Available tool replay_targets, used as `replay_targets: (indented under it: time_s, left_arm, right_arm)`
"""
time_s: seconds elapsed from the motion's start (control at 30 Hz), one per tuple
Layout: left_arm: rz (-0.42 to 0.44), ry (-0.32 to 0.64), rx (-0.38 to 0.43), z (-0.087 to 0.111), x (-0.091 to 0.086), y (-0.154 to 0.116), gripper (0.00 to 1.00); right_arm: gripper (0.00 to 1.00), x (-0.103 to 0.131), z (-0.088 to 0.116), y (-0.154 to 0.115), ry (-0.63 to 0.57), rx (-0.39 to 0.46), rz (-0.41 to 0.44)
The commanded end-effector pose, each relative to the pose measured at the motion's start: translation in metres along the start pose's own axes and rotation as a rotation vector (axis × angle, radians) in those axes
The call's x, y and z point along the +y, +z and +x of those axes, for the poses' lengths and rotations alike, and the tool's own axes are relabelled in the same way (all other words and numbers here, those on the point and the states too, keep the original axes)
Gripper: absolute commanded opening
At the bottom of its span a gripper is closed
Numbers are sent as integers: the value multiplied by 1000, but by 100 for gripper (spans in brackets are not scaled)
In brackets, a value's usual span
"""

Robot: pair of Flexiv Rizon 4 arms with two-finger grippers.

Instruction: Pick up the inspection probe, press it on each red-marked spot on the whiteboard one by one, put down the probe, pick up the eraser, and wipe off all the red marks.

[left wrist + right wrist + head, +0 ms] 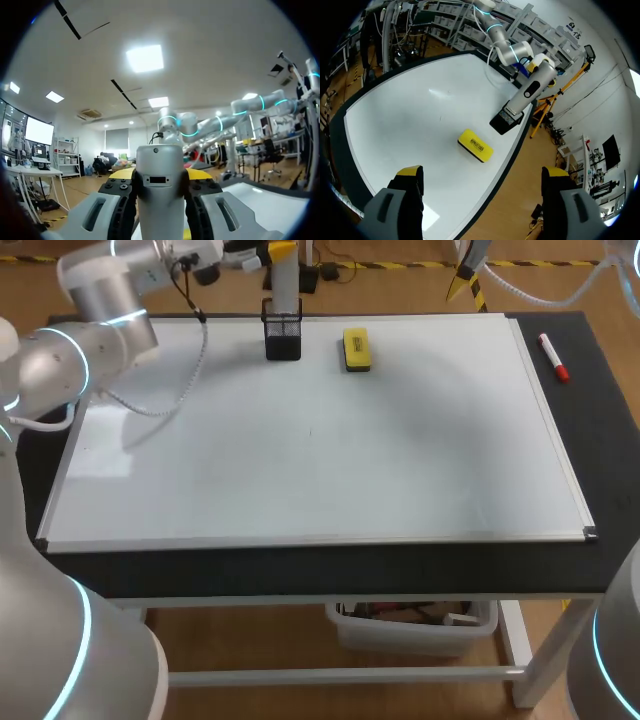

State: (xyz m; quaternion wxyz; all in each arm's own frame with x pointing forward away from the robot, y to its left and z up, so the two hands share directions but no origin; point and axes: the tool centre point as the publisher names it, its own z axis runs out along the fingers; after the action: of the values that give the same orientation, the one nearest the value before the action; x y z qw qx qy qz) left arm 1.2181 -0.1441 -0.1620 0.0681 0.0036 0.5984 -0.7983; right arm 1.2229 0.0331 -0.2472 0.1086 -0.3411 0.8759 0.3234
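The left fingers clamp the inspection probe, its lower end at the black holder. The right fingers stand wide, the eraser ahead of them.

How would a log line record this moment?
left gripper: shut on probe, end in mesh holder | right gripper: open | eraser: on whiteboard | red marks: none visible
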Motion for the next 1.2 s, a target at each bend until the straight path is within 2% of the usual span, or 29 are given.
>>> replay_targets:
  time_s: [0.03,1.2]
  left_arm:
    - [12,-8,178,-10,10,-3,0]
    - [9,-57,190,-33,69,-25,0]
  right_arm:
    - [100,3,2,-2,-2,2,9]
    - [100,3,2,-2,-2,2,9]
